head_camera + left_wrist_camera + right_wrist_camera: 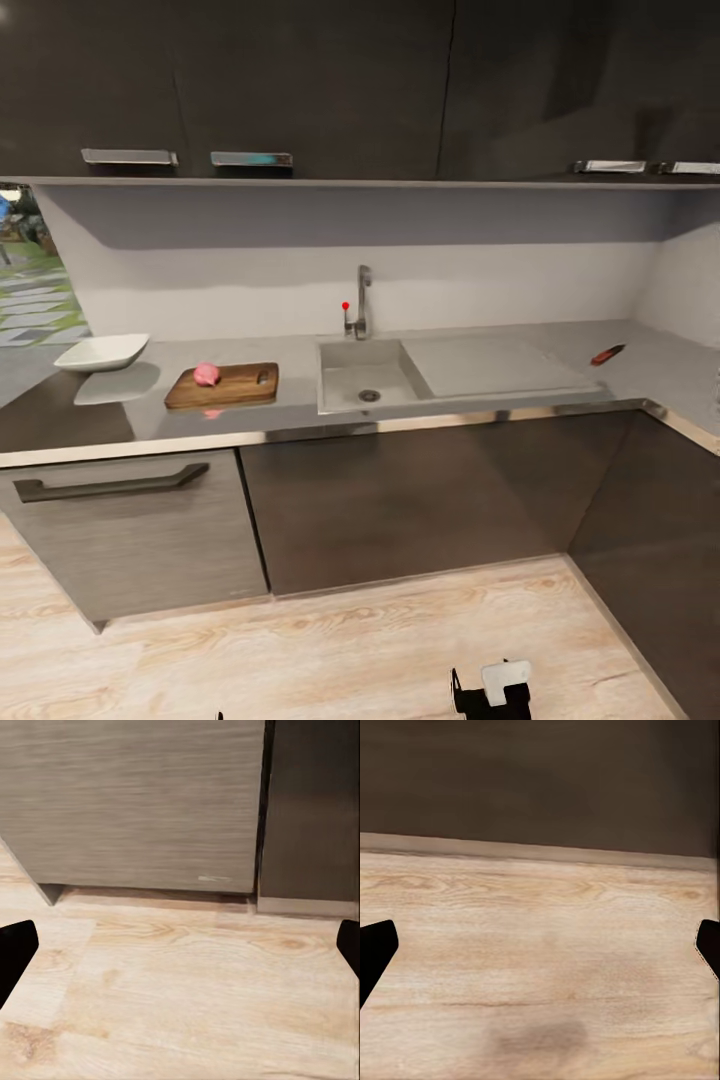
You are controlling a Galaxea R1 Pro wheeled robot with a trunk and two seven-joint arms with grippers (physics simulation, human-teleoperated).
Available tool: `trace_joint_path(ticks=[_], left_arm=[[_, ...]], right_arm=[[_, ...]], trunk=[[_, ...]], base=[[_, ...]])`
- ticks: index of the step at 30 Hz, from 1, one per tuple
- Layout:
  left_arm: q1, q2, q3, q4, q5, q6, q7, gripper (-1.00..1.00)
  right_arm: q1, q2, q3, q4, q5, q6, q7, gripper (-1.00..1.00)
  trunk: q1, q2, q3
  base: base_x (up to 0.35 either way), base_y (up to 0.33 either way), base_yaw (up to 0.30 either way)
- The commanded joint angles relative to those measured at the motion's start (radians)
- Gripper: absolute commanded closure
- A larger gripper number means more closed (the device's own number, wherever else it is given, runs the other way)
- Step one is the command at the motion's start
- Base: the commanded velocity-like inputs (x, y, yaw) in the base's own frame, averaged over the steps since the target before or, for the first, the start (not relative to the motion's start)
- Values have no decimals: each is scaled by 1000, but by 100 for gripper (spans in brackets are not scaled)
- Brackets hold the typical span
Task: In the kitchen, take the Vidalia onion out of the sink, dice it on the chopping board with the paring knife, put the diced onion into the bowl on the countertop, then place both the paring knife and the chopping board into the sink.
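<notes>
The dark brown chopping board [238, 388] lies on the grey countertop [60, 412], left of the sink [345, 378]. A pinkish round onion [207, 374] sits on the board's left end. The white bowl [102, 352] stands further left. The red-handled paring knife [607, 354] lies on the counter far to the right, past the drainboard [490, 365]. My left gripper [180, 952] and right gripper [540, 952] hang low over the wooden floor, both open with nothing between their black fingers. Part of my right arm's end [492, 690] shows at the head view's lower edge.
The chrome faucet [362, 298] with a red knob stands behind the basin. Dark lower cabinets [400, 500] run below the counter and turn a corner at the right. Upper cabinets [300, 90] hang above. Light wooden floor [330, 650] lies between me and the cabinets.
</notes>
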Motion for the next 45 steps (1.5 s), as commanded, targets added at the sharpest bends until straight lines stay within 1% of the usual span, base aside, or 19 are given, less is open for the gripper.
trace_joint_path(ticks=[1, 8, 12, 41, 45], left_arm=[[-2, -1, -9, 4, 7, -6, 2, -100], [-2, -1, -9, 4, 7, -6, 2, -100], [-2, -1, -9, 4, 7, -6, 2, -100], [-2, -1, -9, 4, 7, -5, 2, -100], [-2, -1, -9, 4, 7, -5, 2, -100]], right_arm=[[-1, 1, -8, 1, 11, -3, -3, -100], [-1, -1, -8, 3, 12, -4, -2, -100], [-1, -1, -8, 3, 12, -3, -2, -100], [-1, -2, -8, 4, 12, 1, -3, -100], [-1, -2, -8, 4, 12, 1, -3, -100]], trunk=[[0, -1, -1], [0, -1, -1], [0, -1, -1], [0, -1, -1], [0, -1, -1]], base=[[118, -299, -3], [122, -297, -1], [99, -161, 0], [3, -5, 0], [29, -119, 0]])
